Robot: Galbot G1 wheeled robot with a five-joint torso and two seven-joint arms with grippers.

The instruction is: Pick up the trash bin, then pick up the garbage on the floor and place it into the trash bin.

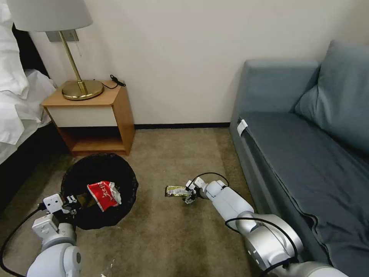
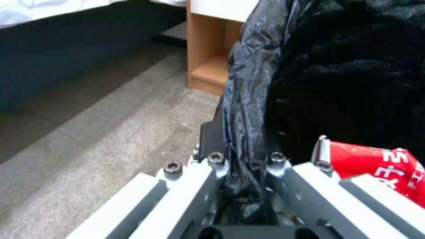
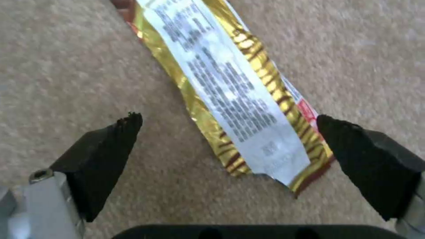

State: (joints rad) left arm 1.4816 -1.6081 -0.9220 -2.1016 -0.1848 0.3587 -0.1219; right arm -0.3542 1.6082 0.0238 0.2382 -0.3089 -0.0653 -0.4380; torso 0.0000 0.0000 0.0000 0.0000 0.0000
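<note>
The trash bin (image 1: 100, 190), lined with a crinkled black bag (image 2: 252, 99), hangs low over the carpet left of centre. My left gripper (image 1: 71, 202) is shut on its left rim, pinching the bag. A red-and-white snack packet (image 1: 103, 194) (image 2: 381, 171) lies inside the bin. On the carpet at centre lies a gold-and-dark bar wrapper (image 1: 175, 191) (image 3: 239, 96). My right gripper (image 1: 189, 197) (image 3: 228, 132) is down at the wrapper's near end, open, with one black finger (image 3: 106, 152) on each side of it.
A wooden nightstand (image 1: 96, 119) with a brass lamp (image 1: 78, 82) stands behind the bin, a bed (image 1: 17, 100) to its left. A blue-grey sofa (image 1: 303, 154) lines the right side. Open carpet lies between bin and sofa.
</note>
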